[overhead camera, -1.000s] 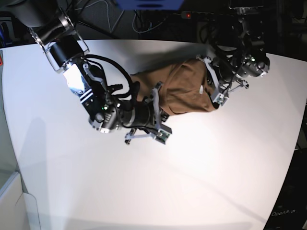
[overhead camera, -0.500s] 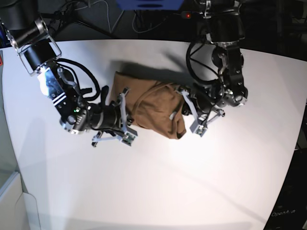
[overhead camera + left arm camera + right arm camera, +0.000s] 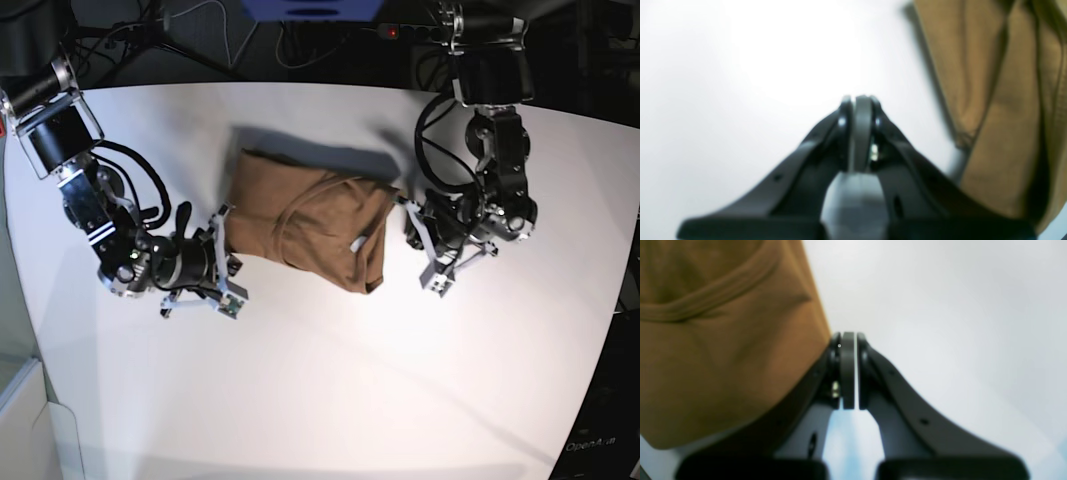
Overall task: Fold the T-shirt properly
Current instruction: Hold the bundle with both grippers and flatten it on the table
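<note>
Left wrist view: the left gripper (image 3: 858, 110) has its jaws pressed together on nothing, over bare table (image 3: 740, 66); the T-shirt (image 3: 1000, 100) fills the right side. Right wrist view: the right gripper (image 3: 848, 350) is likewise closed and empty, cloth at upper left. Base view: the T-shirt lies bunched at upper centre; square its loose edges before folding. Open table surrounds it.

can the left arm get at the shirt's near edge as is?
Probably yes. The left gripper sits just beside the shirt, bare table between them, nothing blocking. Its jaws are shut and would need opening first.
</note>
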You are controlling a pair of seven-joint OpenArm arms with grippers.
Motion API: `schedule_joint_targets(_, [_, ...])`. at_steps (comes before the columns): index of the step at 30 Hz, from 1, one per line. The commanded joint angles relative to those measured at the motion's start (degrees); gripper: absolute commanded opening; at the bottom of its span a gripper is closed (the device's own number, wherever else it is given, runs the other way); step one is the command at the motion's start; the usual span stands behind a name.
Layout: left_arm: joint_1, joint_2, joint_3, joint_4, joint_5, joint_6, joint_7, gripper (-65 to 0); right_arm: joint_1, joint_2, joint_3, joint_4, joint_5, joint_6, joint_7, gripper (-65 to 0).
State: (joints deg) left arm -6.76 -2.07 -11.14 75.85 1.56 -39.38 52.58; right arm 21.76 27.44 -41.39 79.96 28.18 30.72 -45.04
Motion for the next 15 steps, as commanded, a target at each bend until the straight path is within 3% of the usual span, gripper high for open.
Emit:
schedule_joint_targets(1, [1.36, 0.79, 1.42, -1.26, 2.70, -0.62, 4.96, -62.5, 2.11, 0.38, 0.46, -0.62, 0.34, -0.08, 2.00, -64.9])
schedule_joint_targets(6, [1.53, 2.55, 6.26, -1.35, 3.05, -0.62, 5.58, -62.5, 2.55, -0.14, 0.38, -2.82, 0.17, 0.18, 4.20, -64.9])
schedule_joint_targets(10, [1.45, 2.64, 10.30, -3.37, 3.05, -0.62, 7.42, -62.5, 2.29, -0.41, 0.46, -2.82, -5.90, 0.27, 4.20, -64.9])
schedule_joint_targets(15, [1.09, 2.99, 10.30, -8.47, 3.05, -0.62, 5.14, -62.5, -0.09, -1.90, 0.55, -2.82, -10.56, 0.27, 4.46, -64.9])
